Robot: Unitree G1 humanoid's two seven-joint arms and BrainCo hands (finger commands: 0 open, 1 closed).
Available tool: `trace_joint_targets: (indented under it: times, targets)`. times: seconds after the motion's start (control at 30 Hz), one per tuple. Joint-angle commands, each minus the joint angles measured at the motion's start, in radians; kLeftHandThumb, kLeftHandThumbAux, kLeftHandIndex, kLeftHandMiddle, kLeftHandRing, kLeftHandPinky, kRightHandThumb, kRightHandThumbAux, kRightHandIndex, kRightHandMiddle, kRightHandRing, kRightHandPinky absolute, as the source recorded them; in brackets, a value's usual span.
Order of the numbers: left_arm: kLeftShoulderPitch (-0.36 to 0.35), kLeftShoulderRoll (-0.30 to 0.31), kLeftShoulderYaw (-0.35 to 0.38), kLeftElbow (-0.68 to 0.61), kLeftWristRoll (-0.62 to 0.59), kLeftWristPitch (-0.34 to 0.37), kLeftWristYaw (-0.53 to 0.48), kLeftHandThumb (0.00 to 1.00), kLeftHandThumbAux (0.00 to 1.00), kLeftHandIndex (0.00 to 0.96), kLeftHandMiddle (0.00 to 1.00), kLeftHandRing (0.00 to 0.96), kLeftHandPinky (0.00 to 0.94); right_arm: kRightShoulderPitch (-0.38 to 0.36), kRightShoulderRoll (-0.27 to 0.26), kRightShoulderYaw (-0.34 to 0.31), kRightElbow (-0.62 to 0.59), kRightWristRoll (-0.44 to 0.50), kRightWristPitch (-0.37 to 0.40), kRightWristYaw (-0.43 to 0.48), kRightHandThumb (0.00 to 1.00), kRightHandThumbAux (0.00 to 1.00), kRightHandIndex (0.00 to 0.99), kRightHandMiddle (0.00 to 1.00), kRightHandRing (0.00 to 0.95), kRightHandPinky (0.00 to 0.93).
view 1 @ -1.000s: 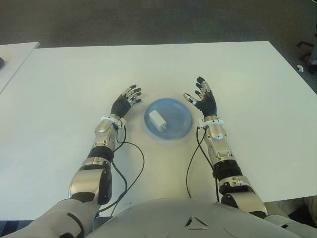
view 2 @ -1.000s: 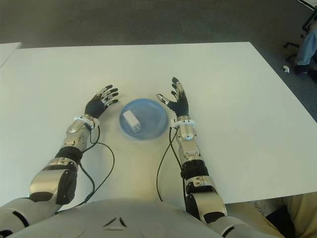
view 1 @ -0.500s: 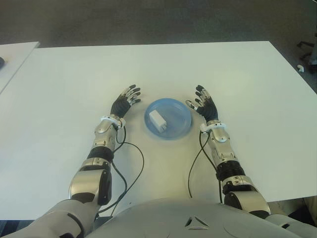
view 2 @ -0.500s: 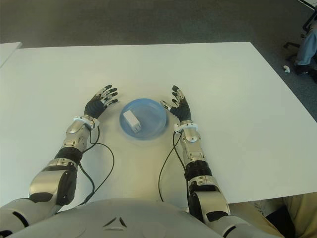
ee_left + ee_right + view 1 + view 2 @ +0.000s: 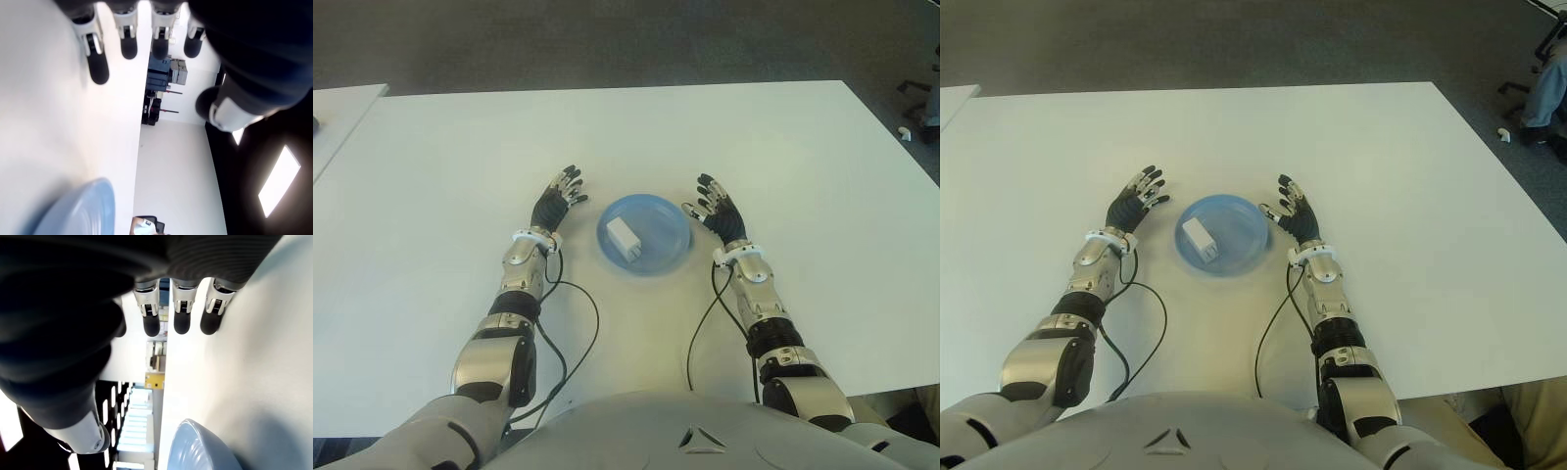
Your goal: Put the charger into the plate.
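1. Left eye view shows the charger (image 5: 625,236), a small white block, lying inside the blue plate (image 5: 669,220) toward its left half, on the white counter (image 5: 450,166).

2. Judged from how things lie, the task looks done: the charger sits in the plate's well, clear of the rim, and neither hand touches it.

3. The left hand (image 5: 556,204) shows just left of the plate, fingers spread and holding nothing. Its wrist view shows straight fingertips over bare counter with the plate's edge near.

4. The right hand (image 5: 720,211) shows just right of the plate, close to the rim, fingers likewise extended and empty. Its wrist view confirms open fingers (image 5: 179,313) and the plate's rim (image 5: 195,450) beside them. Neither hand touches the counter.

5. Handling, as a judgement: the charger looks rigid, light and smooth-sided, so it would not deform but could slip under a weak pinch. If it needed moving, the best hold would be across its two long flat sides, thumb against opposing fingers, coming from above.

6. The plate looks shallow and light, so a sideways nudge from either hand could slide it on the smooth counter. Hands should lift away rather than sweep past it.

7. Two cables (image 5: 570,323) trail from the wrists toward the near edge, well clear of the plate.
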Motion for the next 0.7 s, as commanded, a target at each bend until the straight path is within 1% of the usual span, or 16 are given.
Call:
trace_joint_targets:
  times: [0.03,0.3,0.43,0.7]
  targets:
    - [0.028,-0.007,-0.008,0.022,0.034,-0.028,0.051,0.0,0.569,0.0,0.0,0.0,0.0,-0.007,-0.008,-0.009,0.034,0.023,0.041,0.03,0.0,0.733,0.019,0.0,0.0,0.003]
    - [0.034,-0.012,-0.011,0.028,0.054,-0.062,0.094,0.001,0.541,0.0,0.0,0.0,0.0,-0.005,-0.006,-0.013,0.03,0.029,0.051,0.05,0.003,0.716,0.003,0.0,0.0,0.0]
    - [0.035,-0.016,-0.01,0.028,0.055,-0.068,0.11,0.006,0.524,0.0,0.0,0.0,0.0,-0.005,-0.008,-0.016,0.027,0.036,0.057,0.062,0.006,0.714,0.0,0.0,0.0,0.0]
    - [0.044,-0.021,-0.009,0.026,0.058,-0.079,0.128,0.004,0.532,0.0,0.0,0.0,0.0,-0.002,-0.009,-0.02,0.038,0.042,0.054,0.076,0.004,0.699,0.0,0.0,0.0,0.0]
